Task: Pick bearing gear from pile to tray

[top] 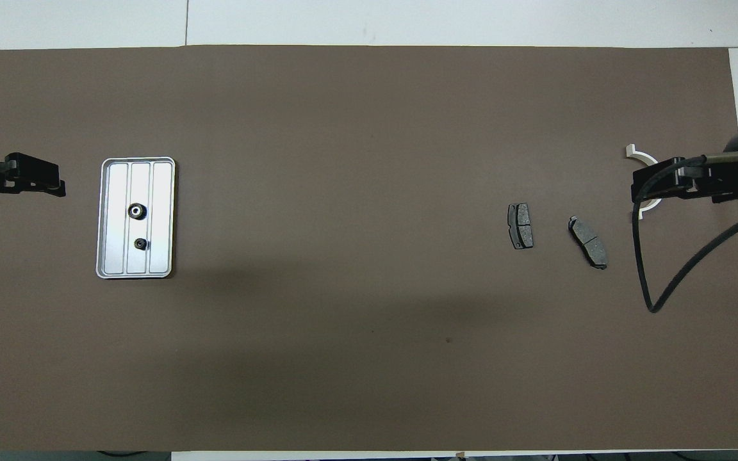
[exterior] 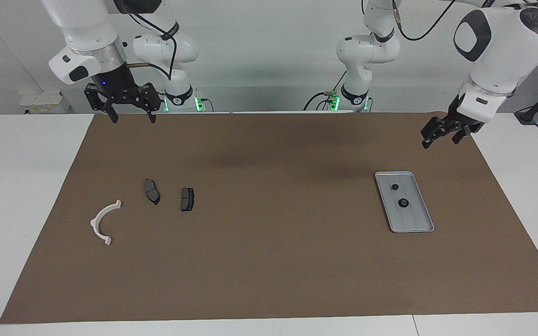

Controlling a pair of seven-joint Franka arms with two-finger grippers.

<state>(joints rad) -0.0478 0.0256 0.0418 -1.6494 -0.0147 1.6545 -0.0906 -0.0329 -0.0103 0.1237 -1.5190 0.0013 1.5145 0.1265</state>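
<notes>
Two black round gears (exterior: 399,195) already lie in the tray (exterior: 424,205) at the left arm's end; no round piece seems left among the pile (exterior: 153,191); left gripper (exterior: 442,136), jaws spread, hangs nearer the tray; right gripper (exterior: 130,115), spread, empty, waits.

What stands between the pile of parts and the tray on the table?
Nothing visible: only bare brown mat lies between the brake pads and the tray, which holds two small black round pieces. Both grippers hang raised and empty.
</notes>
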